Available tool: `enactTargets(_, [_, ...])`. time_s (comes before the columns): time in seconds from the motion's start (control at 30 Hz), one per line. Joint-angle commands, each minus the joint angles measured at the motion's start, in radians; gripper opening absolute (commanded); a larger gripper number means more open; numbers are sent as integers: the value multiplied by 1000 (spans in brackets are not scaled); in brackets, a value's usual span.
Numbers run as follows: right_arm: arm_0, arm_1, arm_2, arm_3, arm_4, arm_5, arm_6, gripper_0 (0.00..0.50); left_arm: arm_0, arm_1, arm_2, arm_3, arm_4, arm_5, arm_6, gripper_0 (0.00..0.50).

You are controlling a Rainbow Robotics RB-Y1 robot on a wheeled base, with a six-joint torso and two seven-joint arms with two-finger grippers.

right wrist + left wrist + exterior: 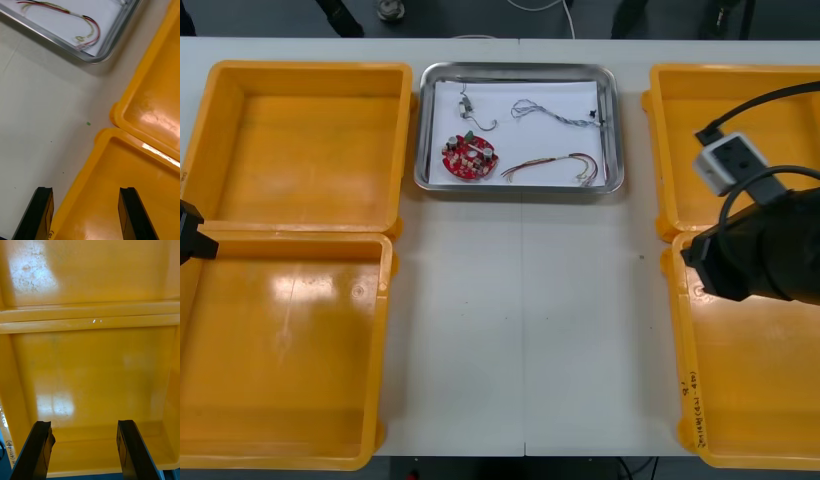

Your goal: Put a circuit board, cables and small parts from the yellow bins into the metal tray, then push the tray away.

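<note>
The metal tray [424,130], white inside, stands at the table's far middle. In it lie a round red circuit board [470,157], a twisted blue and white cable [555,113], a red and yellow cable [548,165] and a small metal part [470,108]. My right gripper [86,215] is open with nothing in it, straddling the inner rim of the near right yellow bin [123,187]; the tray's corner [95,58] and the red and yellow cable [88,30] lie beyond its fingers. My left gripper [84,450] is open and holds nothing, above the floor of a left yellow bin [93,378].
Two yellow bins stand at the left [305,150] [280,350] and two at the right [740,140] [750,400], all with bare floors. The left arm [192,238] is at the table's left edge, the right arm [765,255] over the right bins. Bare table [520,320] lies between the bins.
</note>
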Motion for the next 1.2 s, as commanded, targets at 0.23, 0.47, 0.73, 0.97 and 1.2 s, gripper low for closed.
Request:
enactTargets(0.23, [69,-51,-389,226,-168,4,-61,500,15,46,28,-15,-6,6,-52,500])
enactTargets(0.47, [83,-85,-417,332,-119,4,66,500,15,46,28,-15,-6,6,-52,500])
enactTargets(0.73, [126,-97,-461,469,-115,-35,178,500,15,46,28,-15,-6,6,-52,500])
enactTargets(0.97, [129,-100,-467,568,-119,-110,189,500,15,46,28,-15,-6,6,-52,500])
enactTargets(1.2, [120,-116,-466,613,-127,-140,192,500,15,46,28,-15,-6,6,-52,500])
